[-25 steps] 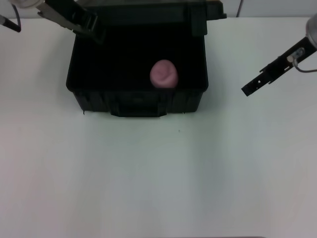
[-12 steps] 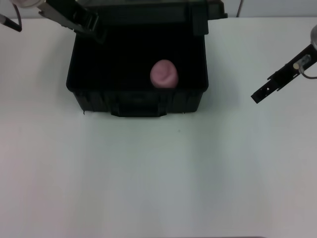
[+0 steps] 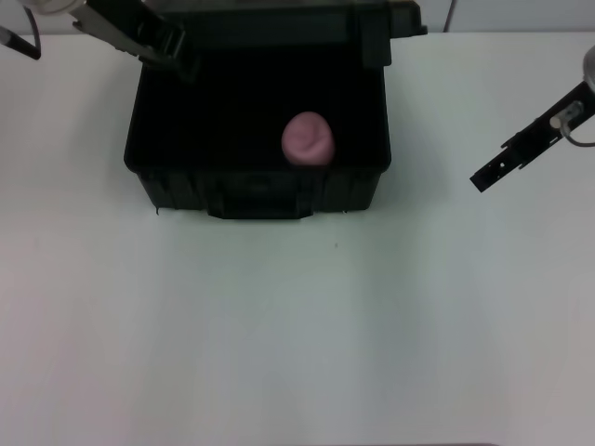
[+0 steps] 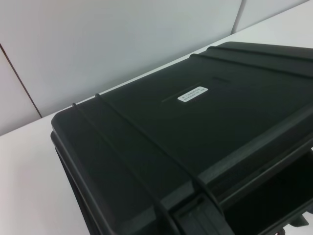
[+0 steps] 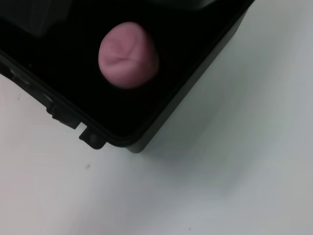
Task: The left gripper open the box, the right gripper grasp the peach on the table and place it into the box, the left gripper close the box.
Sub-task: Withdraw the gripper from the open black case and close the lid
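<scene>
The black box (image 3: 260,190) stands open at the back middle of the white table (image 3: 297,325), its lid (image 3: 279,19) raised behind it. The pink peach (image 3: 308,138) rests inside on the dark floor, right of centre; the right wrist view shows the peach (image 5: 128,55) inside the box's corner wall (image 5: 161,122). My left gripper (image 3: 177,58) is at the box's rear left corner, beside the lid. The left wrist view looks onto the lid's outer face (image 4: 146,137) with its white label (image 4: 192,94). My right gripper (image 3: 482,178) hangs over bare table to the right of the box, well apart from it.
White tabletop stretches in front of the box and on both sides. A small dark speck (image 3: 337,245) lies on the table just ahead of the box. A pale wall (image 4: 98,44) rises behind the table.
My right gripper drew a little farther right, away from the box, then held still. The peach, the box and the left gripper have not moved.
</scene>
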`<state>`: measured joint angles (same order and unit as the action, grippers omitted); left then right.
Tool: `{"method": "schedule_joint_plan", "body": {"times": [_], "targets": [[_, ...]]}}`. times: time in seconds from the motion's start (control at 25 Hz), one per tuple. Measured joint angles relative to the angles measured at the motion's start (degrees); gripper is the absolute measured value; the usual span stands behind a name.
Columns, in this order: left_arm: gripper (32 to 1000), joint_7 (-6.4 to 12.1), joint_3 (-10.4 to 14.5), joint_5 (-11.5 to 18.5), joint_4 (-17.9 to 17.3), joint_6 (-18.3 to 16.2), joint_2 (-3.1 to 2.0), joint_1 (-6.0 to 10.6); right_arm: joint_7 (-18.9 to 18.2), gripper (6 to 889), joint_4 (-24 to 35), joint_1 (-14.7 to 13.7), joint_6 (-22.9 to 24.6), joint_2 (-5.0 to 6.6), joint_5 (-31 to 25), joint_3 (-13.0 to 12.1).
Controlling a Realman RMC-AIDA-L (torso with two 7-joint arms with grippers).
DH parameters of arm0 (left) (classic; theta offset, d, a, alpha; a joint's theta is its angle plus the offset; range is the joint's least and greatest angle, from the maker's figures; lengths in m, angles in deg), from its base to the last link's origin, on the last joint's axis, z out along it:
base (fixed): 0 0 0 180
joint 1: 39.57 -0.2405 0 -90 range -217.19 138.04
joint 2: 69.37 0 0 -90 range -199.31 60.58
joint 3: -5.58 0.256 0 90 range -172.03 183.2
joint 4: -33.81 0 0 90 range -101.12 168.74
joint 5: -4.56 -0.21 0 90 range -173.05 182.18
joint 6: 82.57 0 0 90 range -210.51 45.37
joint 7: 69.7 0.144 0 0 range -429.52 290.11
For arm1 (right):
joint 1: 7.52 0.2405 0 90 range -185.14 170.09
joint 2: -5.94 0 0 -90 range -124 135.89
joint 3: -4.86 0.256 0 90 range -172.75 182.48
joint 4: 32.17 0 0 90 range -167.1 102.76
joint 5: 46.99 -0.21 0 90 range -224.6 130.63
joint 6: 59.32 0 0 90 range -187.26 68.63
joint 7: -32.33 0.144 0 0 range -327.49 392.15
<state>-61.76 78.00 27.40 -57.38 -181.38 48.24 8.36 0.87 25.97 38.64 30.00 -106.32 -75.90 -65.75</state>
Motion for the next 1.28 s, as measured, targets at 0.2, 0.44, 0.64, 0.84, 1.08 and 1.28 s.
{"method": "schedule_joint_plan", "body": {"times": [0.2, 0.44, 0.64, 0.84, 1.08, 1.28], "targets": [[407, -0.27, 0.01, -0.01, 0.16, -0.45, 0.0, 0.14, 0.0, 855, 0.04, 0.06, -0.09, -0.06, 0.0, -0.01], [412, -1.2, 0.25, -1.68, 0.19, -0.65, 0.06, 0.14, 0.0, 855, 0.04, 0.06, -0.18, -0.06, 0.0, 0.04], [417, -1.98, 2.01, -3.09, 0.22, -0.77, 0.08, 0.14, 0.0, 855, 0.04, 0.07, -0.56, -0.06, 0.0, 0.04], [599, -2.52, 2.88, -4.09, 0.22, -0.78, 0.09, 0.14, 0.0, 855, 0.04, 0.06, -0.71, -0.06, 0.0, 0.04], [706, -2.54, 2.91, -4.26, 0.07, -0.81, 0.09, 0.14, 0.0, 855, 0.04, -0.02, -0.77, -0.06, 0.0, 0.04], [769, -2.54, 2.91, -4.38, -0.18, -0.95, 0.09, 0.1, 0.0, 855, 0.04, -0.11, -0.81, -0.06, 0.0, 0.04]]}}
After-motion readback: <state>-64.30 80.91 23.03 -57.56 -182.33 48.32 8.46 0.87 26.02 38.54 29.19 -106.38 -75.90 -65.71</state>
